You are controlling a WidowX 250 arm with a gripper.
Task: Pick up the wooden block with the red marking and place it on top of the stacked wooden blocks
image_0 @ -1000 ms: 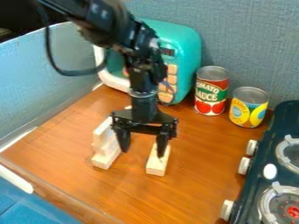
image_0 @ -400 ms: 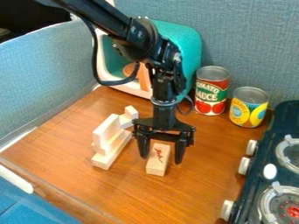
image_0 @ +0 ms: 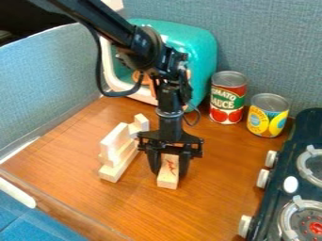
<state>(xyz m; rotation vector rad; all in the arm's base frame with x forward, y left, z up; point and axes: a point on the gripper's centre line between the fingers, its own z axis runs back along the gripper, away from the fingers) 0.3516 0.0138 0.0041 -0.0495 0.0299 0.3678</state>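
My black arm (image_0: pixel 104 23) is entering from the view's upper left, slanting down to a bulky joint (image_0: pixel 146 47). Below it, my wrist (image_0: pixel 170 99) is hanging nearly upright, and a dark cable (image_0: pixel 100 82) is looping beside it. My gripper (image_0: pixel 169 170) is pointing downward under its wide crossbar (image_0: pixel 170 138); my two fingers (image_0: pixel 153 162) are standing nearly parallel, drawn in with a narrow space between them.

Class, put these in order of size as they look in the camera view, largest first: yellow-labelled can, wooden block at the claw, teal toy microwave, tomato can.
1. Teal toy microwave
2. Tomato can and yellow-labelled can: too alike to rank
3. Wooden block between the claw's fingers
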